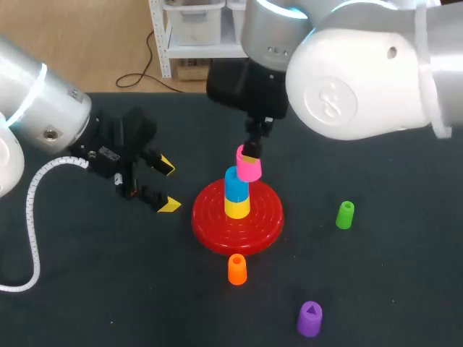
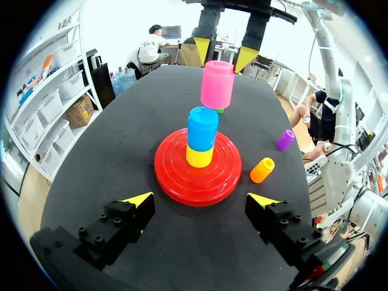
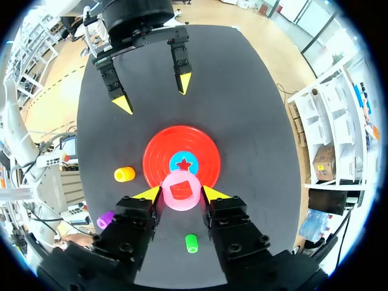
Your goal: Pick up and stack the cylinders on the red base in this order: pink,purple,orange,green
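On the red base (image 1: 239, 217) (image 2: 197, 170) (image 3: 157, 160) stands a yellow cylinder (image 1: 236, 207) (image 2: 199, 156) with a blue cylinder (image 1: 236, 183) (image 2: 202, 127) (image 3: 183, 162) on top. My right gripper (image 1: 249, 155) (image 3: 180, 194) (image 2: 221, 56) is shut on the pink cylinder (image 1: 249, 164) (image 2: 217, 84) (image 3: 180, 190), holding it slightly tilted just above and beside the blue one. The orange cylinder (image 1: 237, 270) (image 2: 262, 170) (image 3: 124, 174), purple cylinder (image 1: 309, 319) (image 2: 285, 139) (image 3: 105, 219) and green cylinder (image 1: 346, 215) (image 3: 191, 243) lie loose on the table. My left gripper (image 1: 167, 186) (image 2: 203, 200) (image 3: 153, 92) stands open left of the base, holding nothing.
The dark table (image 1: 376, 289) extends around the base; the orange cylinder sits close to the base's front edge.
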You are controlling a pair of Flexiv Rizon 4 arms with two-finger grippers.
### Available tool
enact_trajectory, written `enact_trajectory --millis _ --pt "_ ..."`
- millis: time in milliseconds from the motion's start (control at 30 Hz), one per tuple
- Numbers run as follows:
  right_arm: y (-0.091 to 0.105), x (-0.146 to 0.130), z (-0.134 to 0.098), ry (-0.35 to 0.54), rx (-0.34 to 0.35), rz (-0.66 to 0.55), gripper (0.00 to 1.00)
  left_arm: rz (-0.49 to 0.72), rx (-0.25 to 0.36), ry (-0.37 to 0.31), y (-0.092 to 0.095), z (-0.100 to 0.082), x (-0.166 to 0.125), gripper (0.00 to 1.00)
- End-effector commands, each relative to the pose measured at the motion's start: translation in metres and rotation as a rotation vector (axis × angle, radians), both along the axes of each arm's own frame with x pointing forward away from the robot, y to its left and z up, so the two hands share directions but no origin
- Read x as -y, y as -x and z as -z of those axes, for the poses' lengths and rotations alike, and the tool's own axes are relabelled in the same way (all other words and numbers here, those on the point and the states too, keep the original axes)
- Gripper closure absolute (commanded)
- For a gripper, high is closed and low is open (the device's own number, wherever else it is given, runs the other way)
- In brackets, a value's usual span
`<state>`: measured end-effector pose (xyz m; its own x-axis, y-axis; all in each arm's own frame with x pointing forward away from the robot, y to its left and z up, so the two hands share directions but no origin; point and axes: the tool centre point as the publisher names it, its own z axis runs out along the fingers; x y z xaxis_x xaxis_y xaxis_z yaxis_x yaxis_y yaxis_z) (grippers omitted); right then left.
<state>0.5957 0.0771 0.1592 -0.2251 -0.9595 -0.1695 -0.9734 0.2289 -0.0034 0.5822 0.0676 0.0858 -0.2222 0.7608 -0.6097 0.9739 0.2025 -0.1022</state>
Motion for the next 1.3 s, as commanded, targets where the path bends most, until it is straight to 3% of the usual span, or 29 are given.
enact_trajectory --millis 33,700,1300 --pt "0.002 0.002 0.003 -0.007 0.006 0.001 1.0 0.001 -0.002 -0.003 -0.001 0.0 0.0 0.0" --pt "-0.004 -0.019 0.009 -0.038 0.007 -0.003 1.0 0.001 -0.002 -0.003 -0.001 0.0 0.0 0.0" --pt "-0.012 -0.019 0.011 -0.049 0.01 0.022 1.0 0.001 -0.002 -0.003 -0.001 0.0 0.0 0.0"
